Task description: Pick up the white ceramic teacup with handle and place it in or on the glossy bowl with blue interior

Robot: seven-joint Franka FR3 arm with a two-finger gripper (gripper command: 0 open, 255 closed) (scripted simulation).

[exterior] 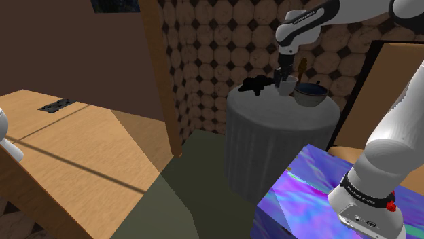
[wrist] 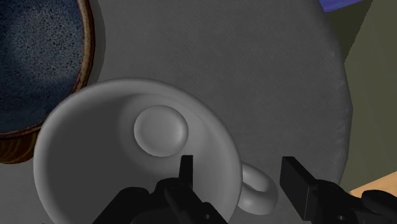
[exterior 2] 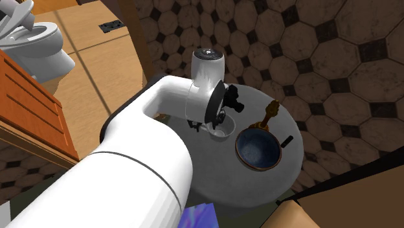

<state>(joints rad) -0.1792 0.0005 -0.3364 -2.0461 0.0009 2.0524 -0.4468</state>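
In the shoulder view you'll find the hand point(exterior: 285, 73) low over the round grey counter point(exterior: 272, 146), directly above the white teacup point(exterior: 287, 85). The bowl point(exterior: 311, 96) sits just beside the cup toward that view's right. A black object point(exterior: 255, 86) lies on the counter toward its left.

In the second exterior view the arm's wrist covers much of the hand. The teacup stands upright on the counter beneath it. The bowl, blue inside with a brown rim, is near the cup on that view's right, and a brown object point(exterior 2: 269, 115) lies beyond the bowl.

In the wrist view your hand is open. One finger point(wrist: 186, 175) hangs over the cup's inside by the rim, and the other finger point(wrist: 299, 186) stands outside, past the handle point(wrist: 257, 192). The cup's wall and handle lie between them, with a gap from handle to outer finger. The bowl's rim is close beside the cup; you cannot tell whether they touch.
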